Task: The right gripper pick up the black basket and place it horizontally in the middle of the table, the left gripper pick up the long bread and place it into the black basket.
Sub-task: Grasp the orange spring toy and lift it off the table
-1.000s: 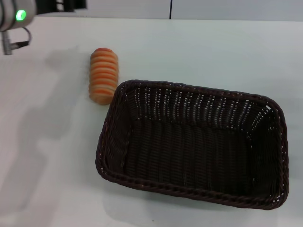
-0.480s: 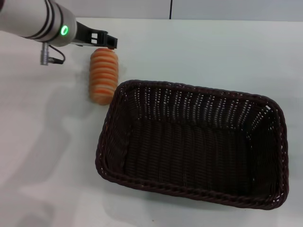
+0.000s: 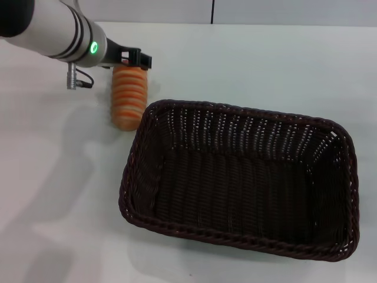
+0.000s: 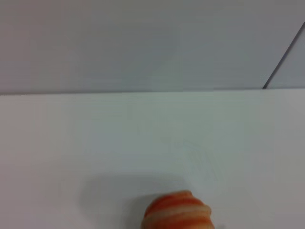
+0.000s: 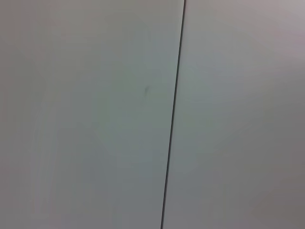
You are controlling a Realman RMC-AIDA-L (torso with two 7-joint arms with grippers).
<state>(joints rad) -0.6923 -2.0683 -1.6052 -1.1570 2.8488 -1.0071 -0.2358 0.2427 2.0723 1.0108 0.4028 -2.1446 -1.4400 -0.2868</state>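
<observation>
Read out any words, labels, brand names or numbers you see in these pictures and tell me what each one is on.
None: no readable text on the long bread, the black basket, the table or the left pincer.
The left arm's green light is a plain glowing ring, not a letter or number.
The right wrist view shows only a blank pale surface with a dark seam.

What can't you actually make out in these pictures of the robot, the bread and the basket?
- Left gripper, head view: its fingers sit over the far end of the long bread, so touching or gripping is unclear.
- Long bread, left wrist view: cut off by the picture's edge.
- Black basket, head view: fully inside the frame, not cut off.
- Right gripper: in no view; its wrist camera shows only blank wall.
</observation>
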